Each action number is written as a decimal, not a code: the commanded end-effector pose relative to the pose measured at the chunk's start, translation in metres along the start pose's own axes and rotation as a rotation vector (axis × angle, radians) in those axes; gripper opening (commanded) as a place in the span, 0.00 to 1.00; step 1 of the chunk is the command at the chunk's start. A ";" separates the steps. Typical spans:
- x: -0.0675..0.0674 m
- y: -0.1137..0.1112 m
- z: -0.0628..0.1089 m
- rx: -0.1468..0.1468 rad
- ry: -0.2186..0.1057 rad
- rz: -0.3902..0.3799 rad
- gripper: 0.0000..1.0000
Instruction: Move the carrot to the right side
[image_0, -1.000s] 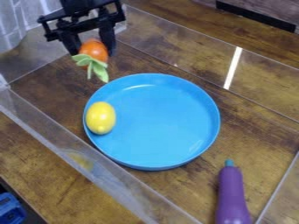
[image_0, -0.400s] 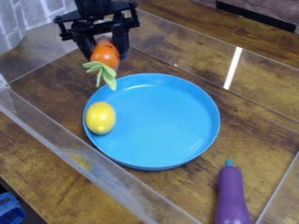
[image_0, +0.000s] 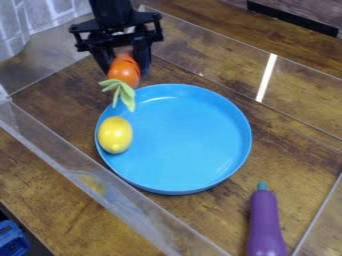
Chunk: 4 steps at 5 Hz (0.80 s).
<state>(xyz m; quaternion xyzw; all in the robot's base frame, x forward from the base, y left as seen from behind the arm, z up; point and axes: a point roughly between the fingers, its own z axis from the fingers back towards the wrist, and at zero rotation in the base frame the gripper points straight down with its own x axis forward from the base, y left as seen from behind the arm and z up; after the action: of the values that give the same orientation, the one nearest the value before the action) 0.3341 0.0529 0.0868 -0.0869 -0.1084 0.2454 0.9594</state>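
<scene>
We are carrying the carrot (image_0: 123, 71), our jaws clenched on it, over the far-left rim of the blue plate (image_0: 201, 168). Next we should travel right, then lower it.

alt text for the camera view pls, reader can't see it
A black robot hand grips an orange toy carrot, leaves hanging down, just over the upper-left rim of a blue plate. A yellow lemon lies on the plate's left side; a purple eggplant lies on the wooden table, lower right.
</scene>
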 end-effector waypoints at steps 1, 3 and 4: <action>0.005 -0.004 0.005 0.013 -0.052 -0.044 1.00; 0.003 -0.009 -0.012 0.018 -0.064 -0.058 1.00; 0.003 -0.018 -0.024 0.023 -0.072 0.002 1.00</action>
<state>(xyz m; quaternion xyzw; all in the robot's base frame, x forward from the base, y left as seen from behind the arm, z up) 0.3461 0.0387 0.0562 -0.0660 -0.1195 0.2572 0.9567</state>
